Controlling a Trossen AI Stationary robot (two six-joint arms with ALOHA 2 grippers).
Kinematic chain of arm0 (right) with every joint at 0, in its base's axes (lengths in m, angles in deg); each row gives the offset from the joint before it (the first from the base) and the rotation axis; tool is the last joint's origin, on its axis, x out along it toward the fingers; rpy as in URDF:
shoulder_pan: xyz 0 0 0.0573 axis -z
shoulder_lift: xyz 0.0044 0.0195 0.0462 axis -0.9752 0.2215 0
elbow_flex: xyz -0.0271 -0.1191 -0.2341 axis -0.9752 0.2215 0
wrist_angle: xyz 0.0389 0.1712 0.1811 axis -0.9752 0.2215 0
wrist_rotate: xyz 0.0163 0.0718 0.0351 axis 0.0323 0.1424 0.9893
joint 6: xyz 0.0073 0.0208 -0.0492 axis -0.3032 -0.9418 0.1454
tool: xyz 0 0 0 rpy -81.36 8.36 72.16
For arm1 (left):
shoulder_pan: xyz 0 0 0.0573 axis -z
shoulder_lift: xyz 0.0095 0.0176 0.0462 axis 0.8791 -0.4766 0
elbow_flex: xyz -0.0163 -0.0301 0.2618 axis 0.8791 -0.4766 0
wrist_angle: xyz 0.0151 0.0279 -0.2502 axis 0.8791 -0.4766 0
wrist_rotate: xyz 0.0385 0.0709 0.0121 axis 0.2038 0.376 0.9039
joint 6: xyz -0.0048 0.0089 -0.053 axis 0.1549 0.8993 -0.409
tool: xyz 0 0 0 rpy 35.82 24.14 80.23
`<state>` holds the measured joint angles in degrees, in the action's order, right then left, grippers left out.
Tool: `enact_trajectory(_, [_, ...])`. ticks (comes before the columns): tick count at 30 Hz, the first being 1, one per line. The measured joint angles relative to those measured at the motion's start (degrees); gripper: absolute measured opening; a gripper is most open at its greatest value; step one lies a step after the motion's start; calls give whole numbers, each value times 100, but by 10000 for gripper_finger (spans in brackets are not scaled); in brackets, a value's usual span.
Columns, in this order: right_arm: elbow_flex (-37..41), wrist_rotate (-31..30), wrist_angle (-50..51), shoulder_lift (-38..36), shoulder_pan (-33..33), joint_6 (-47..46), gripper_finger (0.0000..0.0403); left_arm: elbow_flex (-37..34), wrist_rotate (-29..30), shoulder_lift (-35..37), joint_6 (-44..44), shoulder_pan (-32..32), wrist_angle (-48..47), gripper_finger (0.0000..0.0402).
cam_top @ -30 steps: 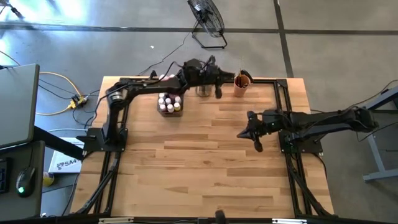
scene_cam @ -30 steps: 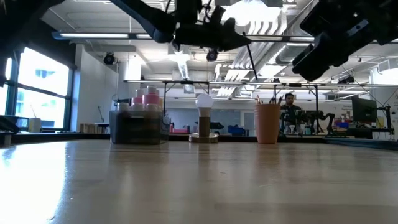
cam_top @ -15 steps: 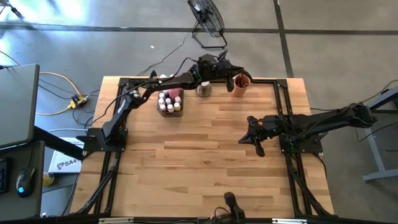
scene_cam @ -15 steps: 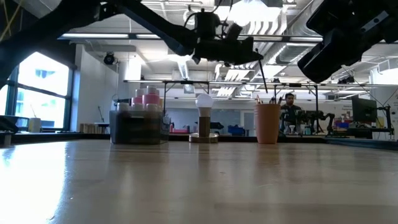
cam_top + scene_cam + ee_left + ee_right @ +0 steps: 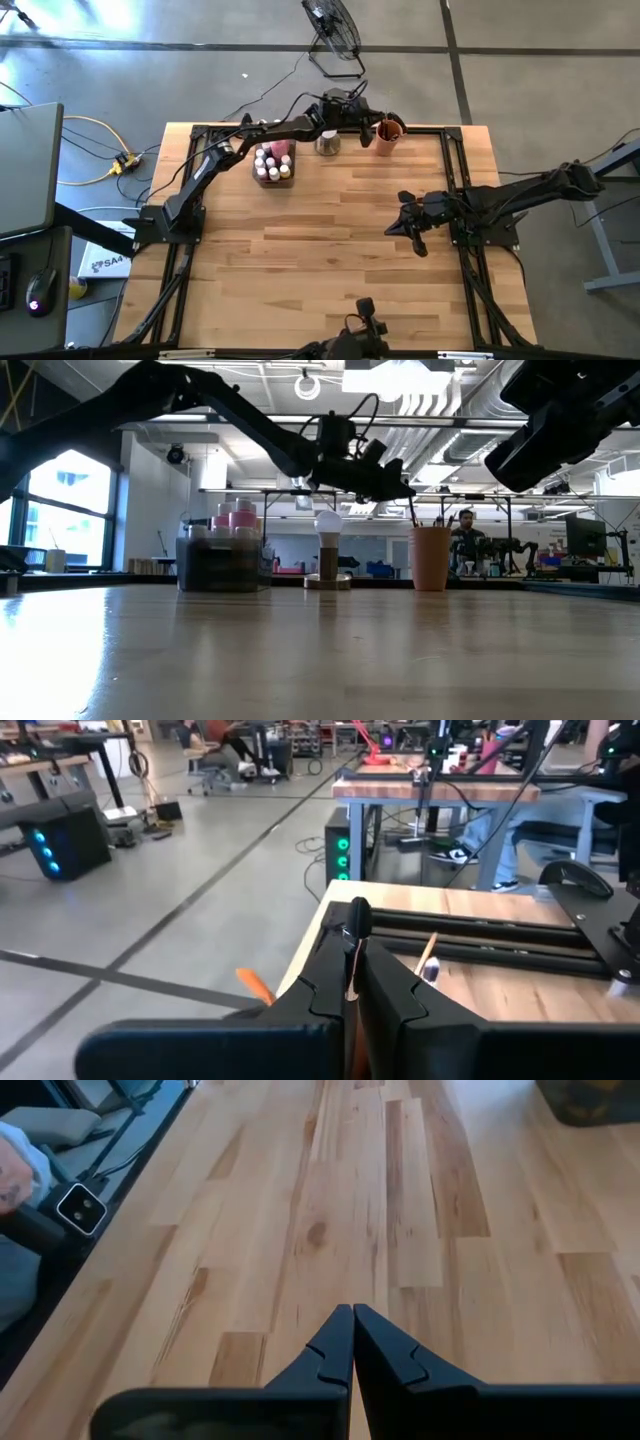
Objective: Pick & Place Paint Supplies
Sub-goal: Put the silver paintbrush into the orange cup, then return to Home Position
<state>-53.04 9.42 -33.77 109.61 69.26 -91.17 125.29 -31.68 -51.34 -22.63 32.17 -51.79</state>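
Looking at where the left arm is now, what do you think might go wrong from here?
The left gripper is shut on a thin paintbrush above the orange cup; such a slim handle might slip or pivot between the fingers. If lowered off-centre, the brush may catch the cup's rim and tip it. The arm also reaches over the white ball, which a low pass might knock.

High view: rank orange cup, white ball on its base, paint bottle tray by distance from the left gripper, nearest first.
Left gripper, shut on a thin brush, sits at the table's far edge.
1. Orange cup, just to its right.
2. White ball on its base, to its left, slightly nearer the table middle.
3. Paint bottle tray, farthest left.
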Motion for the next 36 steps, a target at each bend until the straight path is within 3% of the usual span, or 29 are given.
enact_trajectory(12, [0,13,45,0,4,-149,4,0,153,-26,-182,-24,42,49])
enact_trajectory(23, [0,11,41,0,4,-147,4,-9,154,-28,-280,-24,-144,157])
enact_trajectory(28, [0,2,-4,0,7,-147,4,12,173,52,-645,-63,-228,165])
enact_trajectory(36, [-4,-2,-328,-178,7,-72,4,54,-228,429,-1270,-336,-1404,166])
